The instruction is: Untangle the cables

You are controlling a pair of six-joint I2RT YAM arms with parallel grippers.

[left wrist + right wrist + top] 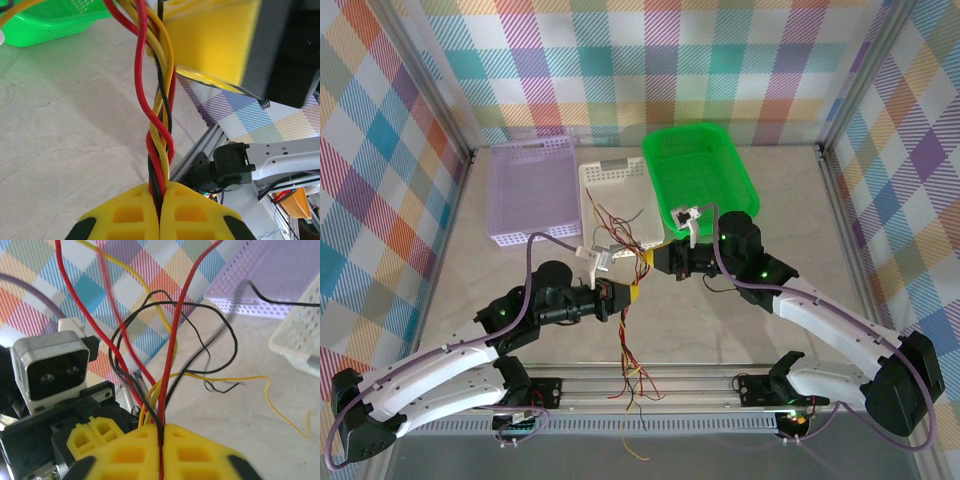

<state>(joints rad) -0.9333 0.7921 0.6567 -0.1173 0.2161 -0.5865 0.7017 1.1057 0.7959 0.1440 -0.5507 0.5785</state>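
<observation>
The cables (626, 345) are thin red, black and yellow wires twisted into one strand. That strand runs from the middle of the table down over the front rail. My left gripper (632, 293) is shut on the twisted strand (160, 125), which comes up out of its yellow fingertips (192, 207). Just beyond it, my right gripper (656, 262) is shut on the cables too. A red and a black wire (172, 355) pass between its closed pads. Past the right gripper (161, 429) the loose ends fan out in loops toward the baskets.
Three baskets stand at the back: lilac (530, 185), white (610, 172) with wire ends lying over it, and green (705, 160). The aluminium rail (700, 385) runs along the front edge. The two grippers sit almost touching.
</observation>
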